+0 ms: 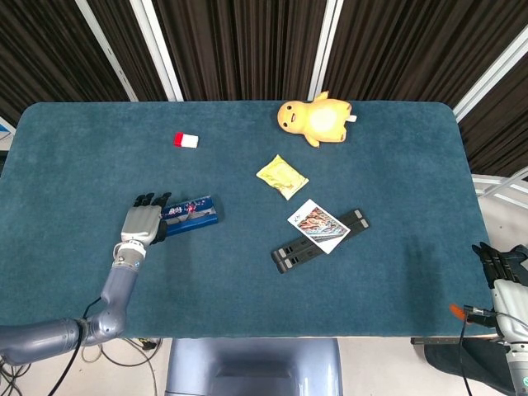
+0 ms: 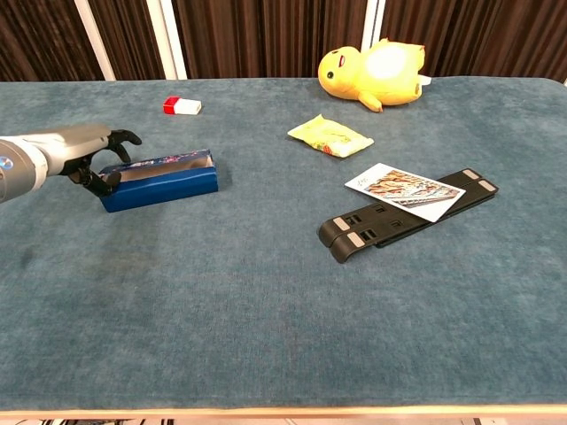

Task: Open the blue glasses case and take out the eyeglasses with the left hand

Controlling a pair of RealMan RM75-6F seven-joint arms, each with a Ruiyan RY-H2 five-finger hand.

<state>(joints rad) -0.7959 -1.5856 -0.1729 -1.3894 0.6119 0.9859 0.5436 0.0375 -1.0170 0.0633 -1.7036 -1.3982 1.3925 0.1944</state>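
The case, a long blue box with a patterned lid, is lying on the counter at the left, its lid tipping up. I am gripping its left end with my left hand, fingers curled around it to steady and pry. My right hand is waiting off the counter's right edge; its fingers are open.

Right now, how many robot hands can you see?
2: the left robot hand holds the end of the blue glasses case; the right robot hand hangs off the table's right edge.
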